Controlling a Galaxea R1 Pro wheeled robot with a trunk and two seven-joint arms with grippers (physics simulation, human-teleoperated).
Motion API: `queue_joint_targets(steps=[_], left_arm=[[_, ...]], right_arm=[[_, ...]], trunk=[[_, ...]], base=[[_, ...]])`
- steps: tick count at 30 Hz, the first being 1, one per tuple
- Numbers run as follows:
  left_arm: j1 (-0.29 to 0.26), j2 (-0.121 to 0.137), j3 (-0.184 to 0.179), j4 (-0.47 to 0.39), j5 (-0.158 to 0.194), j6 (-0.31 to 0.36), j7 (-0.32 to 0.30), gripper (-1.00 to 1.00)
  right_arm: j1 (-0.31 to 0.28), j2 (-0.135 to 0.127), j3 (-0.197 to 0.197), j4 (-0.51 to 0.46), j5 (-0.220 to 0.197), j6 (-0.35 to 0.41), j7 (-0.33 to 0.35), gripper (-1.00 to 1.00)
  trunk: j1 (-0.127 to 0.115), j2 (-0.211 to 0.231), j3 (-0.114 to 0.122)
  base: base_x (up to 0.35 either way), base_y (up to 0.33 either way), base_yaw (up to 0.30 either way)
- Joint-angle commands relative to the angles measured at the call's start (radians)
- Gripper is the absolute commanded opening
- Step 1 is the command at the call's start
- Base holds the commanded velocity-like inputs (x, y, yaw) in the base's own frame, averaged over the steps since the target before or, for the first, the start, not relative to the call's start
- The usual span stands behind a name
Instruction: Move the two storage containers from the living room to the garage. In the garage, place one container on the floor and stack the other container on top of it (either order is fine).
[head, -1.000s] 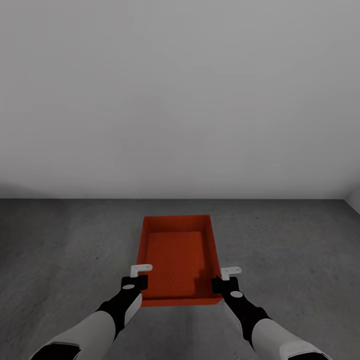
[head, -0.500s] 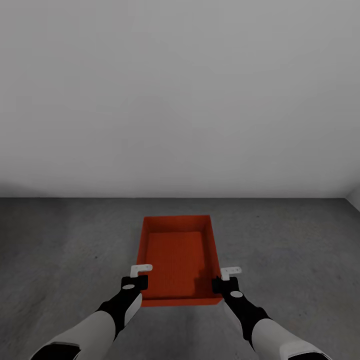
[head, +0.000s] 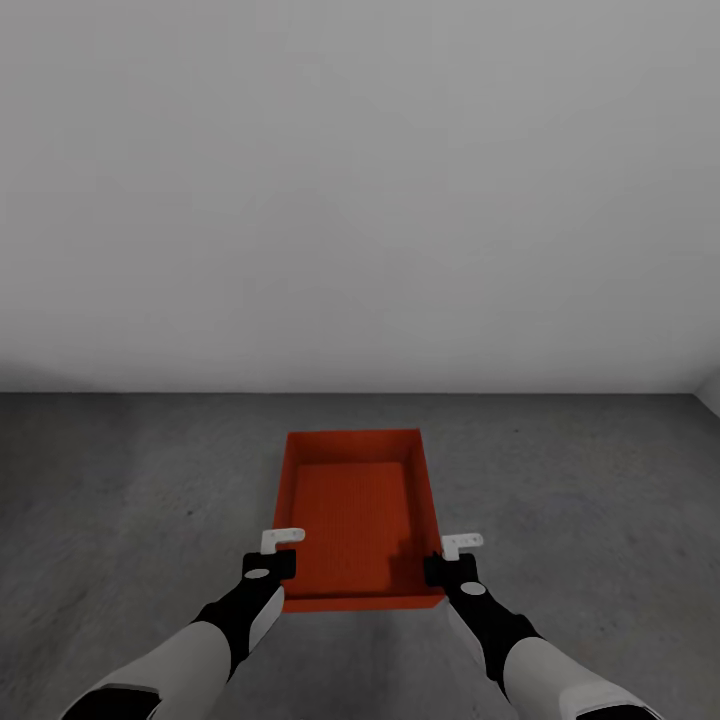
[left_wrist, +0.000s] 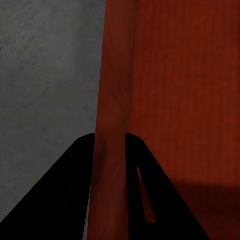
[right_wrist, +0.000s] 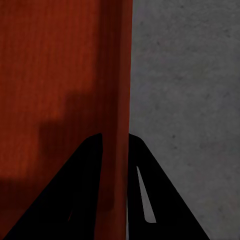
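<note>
dk grey concrete floor (head: 600, 520) w/ orange-red container (head: 352, 500) over it, contact unclear.

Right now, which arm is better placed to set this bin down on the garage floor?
Neither alone. The left gripper clamps the bin's left wall and the right gripper clamps its right wall, evenly, above the concrete floor. Lowering probably needs both together.

Matt orange-red container (head: 353, 520) with finely ribbed base; rough speckled concrete floor (head: 120, 480); smooth matt wall (head: 360, 180)

Orange-red storage container (head: 355, 510), speckled dark grey floor (head: 120, 480), plain white wall (head: 360, 190).
</note>
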Motion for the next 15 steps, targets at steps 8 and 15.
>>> queue_joint_targets(steps=[8,15], left_arm=[[-0.001,0.004,0.024,-0.005,-0.015,-0.021,0.010,-1.00],[-0.001,0.004,0.024,-0.005,-0.015,-0.021,0.010,-1.00]], right_arm=[[-0.001,-0.001,-0.019,0.004,-0.007,-0.002,-0.009,-1.00],[-0.001,-0.001,-0.019,0.004,-0.007,0.002,-0.009,-1.00]], trunk=[[0.031,-0.057,-0.026],[0.058,-0.106,-0.048]], base=[[0.000,0.000,0.000],[0.000,0.000,0.000]])
